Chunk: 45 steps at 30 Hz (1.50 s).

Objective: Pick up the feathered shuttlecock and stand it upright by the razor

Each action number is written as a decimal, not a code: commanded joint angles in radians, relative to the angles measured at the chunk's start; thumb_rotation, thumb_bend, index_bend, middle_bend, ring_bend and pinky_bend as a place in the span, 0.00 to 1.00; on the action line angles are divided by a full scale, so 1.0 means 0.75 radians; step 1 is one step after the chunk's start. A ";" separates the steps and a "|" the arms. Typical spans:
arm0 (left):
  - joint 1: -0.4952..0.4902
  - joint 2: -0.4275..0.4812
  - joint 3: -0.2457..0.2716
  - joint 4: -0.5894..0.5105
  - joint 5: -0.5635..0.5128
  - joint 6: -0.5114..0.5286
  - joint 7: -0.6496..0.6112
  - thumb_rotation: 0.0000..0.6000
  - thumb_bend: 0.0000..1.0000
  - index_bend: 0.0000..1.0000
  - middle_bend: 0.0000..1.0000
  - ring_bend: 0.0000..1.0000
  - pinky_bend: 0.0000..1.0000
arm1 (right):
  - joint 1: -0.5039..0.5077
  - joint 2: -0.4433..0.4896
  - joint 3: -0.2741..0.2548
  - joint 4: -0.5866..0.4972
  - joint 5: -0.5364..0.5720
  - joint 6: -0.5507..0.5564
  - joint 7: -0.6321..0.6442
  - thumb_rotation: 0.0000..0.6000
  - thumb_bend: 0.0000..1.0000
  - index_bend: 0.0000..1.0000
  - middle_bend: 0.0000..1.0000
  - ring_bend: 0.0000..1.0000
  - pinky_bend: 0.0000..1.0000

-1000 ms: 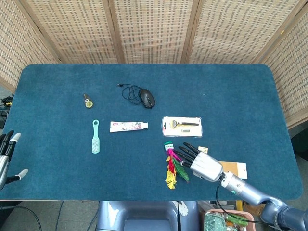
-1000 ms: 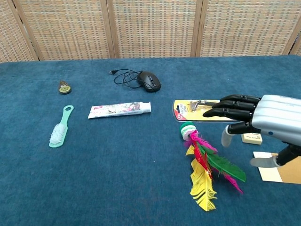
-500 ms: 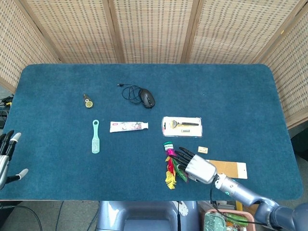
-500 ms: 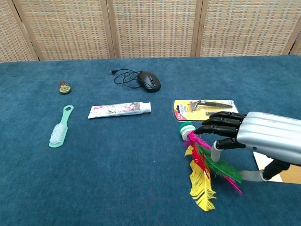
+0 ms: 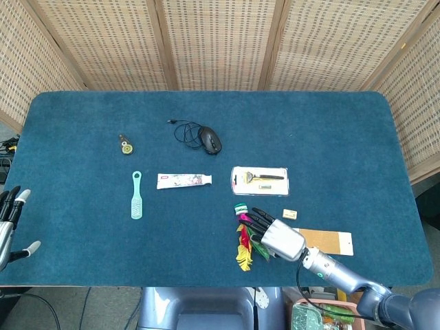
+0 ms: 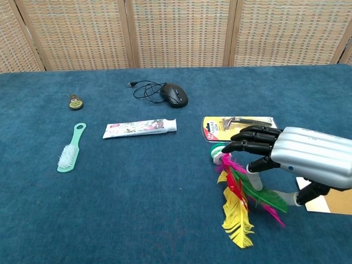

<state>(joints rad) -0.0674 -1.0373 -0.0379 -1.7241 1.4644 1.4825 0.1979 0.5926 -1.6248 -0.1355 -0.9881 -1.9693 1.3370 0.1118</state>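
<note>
The feathered shuttlecock is seen lying flat on the blue bench, its green-and-white base pointing toward the packaged razor and its bright feathers fanned toward the near edge. The right hand is poised over the feather stems just behind the base, its fingers partly closed around them; whether the feathers are already firmly held cannot be told. The chief risk is judged to be a closure on the feathers alone: these are likely to bend, splay or slip, so that the shuttlecock could be dragged across the cloth or lifted crookedly and later toppled when set on its base. A grip taken nearer the base would be steadier. The razor pack lies just beyond the fingertips and could be nudged by a forward reach. A small pale block and a tan card lie near the wrist and could be swept by it. Open cloth is left beside the razor pack on its left and right for the upright placement, while the near bench edge sits close behind the feathers. The left hand is held idle off the left edge, fingers apart.
</note>
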 commanded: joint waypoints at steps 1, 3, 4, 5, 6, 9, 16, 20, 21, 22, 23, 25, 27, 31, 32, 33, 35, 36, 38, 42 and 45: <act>-0.001 0.000 0.000 0.000 -0.001 -0.002 0.000 1.00 0.00 0.00 0.00 0.00 0.00 | 0.001 -0.004 -0.001 0.005 0.004 0.006 0.002 1.00 0.42 0.57 0.10 0.00 0.04; -0.002 0.001 0.000 -0.001 -0.001 -0.003 -0.001 1.00 0.00 0.00 0.00 0.00 0.00 | 0.002 -0.008 0.000 0.008 0.009 0.011 0.007 1.00 0.44 0.59 0.10 0.00 0.04; -0.002 0.001 0.000 -0.001 -0.001 -0.003 -0.002 1.00 0.00 0.00 0.00 0.00 0.00 | 0.002 -0.010 -0.001 0.008 0.012 0.012 0.010 1.00 0.45 0.60 0.10 0.00 0.04; -0.002 0.001 0.000 -0.001 -0.001 -0.002 -0.002 1.00 0.00 0.00 0.00 0.00 0.00 | 0.003 -0.011 -0.001 0.007 0.014 0.013 0.012 1.00 0.46 0.60 0.10 0.00 0.04; -0.001 0.002 0.000 -0.001 -0.001 -0.001 -0.003 1.00 0.00 0.00 0.00 0.00 0.00 | 0.004 -0.013 -0.002 0.006 0.017 0.014 0.016 1.00 0.46 0.60 0.10 0.00 0.04; -0.001 0.003 0.001 -0.002 0.000 0.000 -0.003 1.00 0.00 0.00 0.00 0.00 0.00 | 0.005 -0.018 -0.003 0.002 0.022 0.016 0.020 1.00 0.47 0.62 0.11 0.00 0.04; -0.003 0.002 0.001 -0.003 -0.004 -0.004 -0.001 1.00 0.00 0.00 0.00 0.00 0.00 | 0.017 -0.026 0.019 -0.038 0.047 0.033 0.056 1.00 0.47 0.64 0.11 0.00 0.05; -0.004 0.002 0.001 -0.004 -0.007 -0.008 0.000 1.00 0.00 0.00 0.00 0.00 0.00 | 0.044 -0.008 0.061 -0.128 0.082 0.029 0.101 1.00 0.47 0.64 0.11 0.00 0.06; -0.005 0.003 0.001 -0.004 -0.008 -0.010 -0.002 1.00 0.00 0.00 0.00 0.00 0.00 | 0.056 0.005 0.082 -0.171 0.102 0.018 0.115 1.00 0.47 0.64 0.11 0.00 0.06; -0.005 0.003 0.001 -0.004 -0.009 -0.011 -0.004 1.00 0.00 0.00 0.00 0.00 0.00 | 0.064 0.015 0.097 -0.202 0.119 0.008 0.122 1.00 0.47 0.64 0.11 0.00 0.06; -0.006 0.005 0.001 -0.004 -0.010 -0.013 -0.007 1.00 0.00 0.00 0.00 0.00 0.00 | 0.076 0.031 0.121 -0.252 0.149 -0.013 0.131 1.00 0.47 0.64 0.11 0.00 0.06; -0.006 0.008 0.001 -0.005 -0.011 -0.014 -0.014 1.00 0.00 0.00 0.00 0.00 0.00 | 0.096 0.063 0.163 -0.341 0.208 -0.059 0.143 1.00 0.47 0.65 0.11 0.00 0.06; -0.006 0.012 0.000 -0.006 -0.012 -0.015 -0.023 1.00 0.00 0.00 0.00 0.00 0.00 | 0.113 0.096 0.204 -0.431 0.274 -0.113 0.148 1.00 0.47 0.65 0.11 0.00 0.06; -0.008 0.021 0.002 -0.005 -0.013 -0.021 -0.043 1.00 0.00 0.00 0.00 0.00 0.00 | 0.141 0.153 0.297 -0.612 0.449 -0.235 0.156 1.00 0.47 0.65 0.11 0.00 0.06; -0.008 0.023 0.002 -0.006 -0.013 -0.023 -0.046 1.00 0.00 0.00 0.00 0.00 0.00 | 0.147 0.164 0.315 -0.643 0.485 -0.261 0.155 1.00 0.47 0.65 0.11 0.00 0.07; -0.009 0.025 0.002 -0.006 -0.013 -0.024 -0.049 1.00 0.00 0.00 0.00 0.00 0.00 | 0.154 0.174 0.332 -0.670 0.519 -0.287 0.151 1.00 0.47 0.65 0.11 0.00 0.07; -0.010 0.029 0.001 -0.007 -0.015 -0.027 -0.056 1.00 0.00 0.00 0.00 0.00 0.00 | 0.168 0.189 0.370 -0.717 0.592 -0.335 0.117 1.00 0.47 0.66 0.11 0.00 0.07; -0.011 0.030 0.001 -0.007 -0.016 -0.029 -0.059 1.00 0.00 0.00 0.00 0.00 0.00 | 0.173 0.192 0.382 -0.729 0.620 -0.351 0.096 1.00 0.47 0.66 0.11 0.00 0.07; -0.012 0.034 0.002 -0.007 -0.019 -0.035 -0.067 1.00 0.00 0.00 0.00 0.00 0.00 | 0.183 0.189 0.413 -0.750 0.698 -0.390 0.040 1.00 0.47 0.66 0.11 0.00 0.08; -0.013 0.044 0.003 -0.009 -0.021 -0.041 -0.084 1.00 0.00 0.00 0.00 0.00 0.00 | 0.200 0.166 0.457 -0.755 0.870 -0.466 -0.072 1.00 0.47 0.66 0.11 0.00 0.08; -0.014 0.050 0.005 -0.009 -0.016 -0.043 -0.096 1.00 0.00 0.00 0.00 0.00 0.00 | 0.201 0.152 0.461 -0.744 0.927 -0.485 -0.107 1.00 0.47 0.66 0.11 0.00 0.08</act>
<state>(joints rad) -0.0773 -1.0017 -0.0346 -1.7311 1.4513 1.4511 0.1282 0.7363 -1.5016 0.1963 -1.5446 -1.3081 0.9965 0.0584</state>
